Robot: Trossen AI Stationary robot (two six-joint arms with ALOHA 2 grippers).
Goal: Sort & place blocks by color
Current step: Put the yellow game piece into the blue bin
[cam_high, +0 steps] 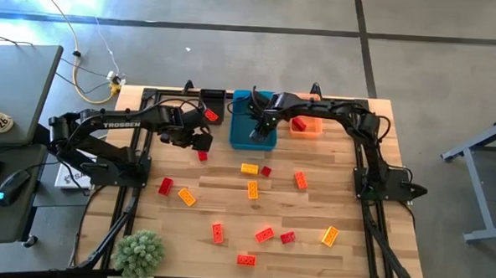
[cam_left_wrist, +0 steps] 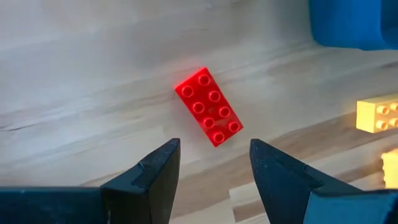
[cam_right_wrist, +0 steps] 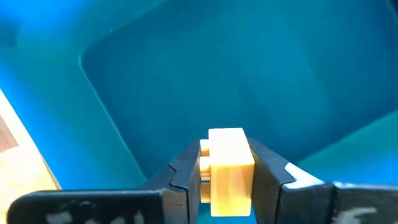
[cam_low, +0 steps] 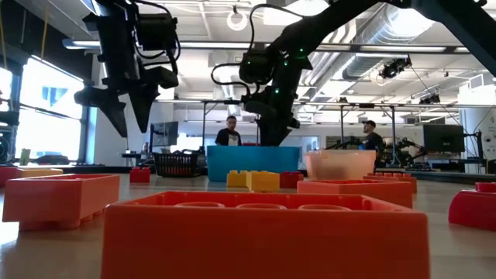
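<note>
My right gripper (cam_high: 261, 133) reaches down into the blue bin (cam_high: 241, 132) at the table's far middle, shut on a small yellow block (cam_right_wrist: 227, 167). My left gripper (cam_left_wrist: 214, 167) hangs open above a red two-by-four block (cam_left_wrist: 208, 106), which lies flat on the wood, studs up, just ahead of the fingertips. In the high view this red block (cam_high: 202, 155) lies left of the blue bin, below my left gripper (cam_high: 199, 141). Several more red, orange and yellow blocks lie scattered over the table's middle and near part. My right gripper pinches the yellow block by two opposite sides (cam_right_wrist: 247, 163) between its two fingers. The fingers point down into the blue bin from above. The block hangs clear of the bin's floor (cam_right_wrist: 236, 74), its studs (cam_right_wrist: 204, 167) turned sideways.
A black bin (cam_high: 212, 98) holding a red block (cam_high: 210, 115) stands left of the blue one, and an orange bin (cam_high: 311, 130) holding a red block (cam_high: 299, 123) stands right of it. A green plant (cam_high: 140, 252) sits at the near left corner. People stand in the room beyond.
</note>
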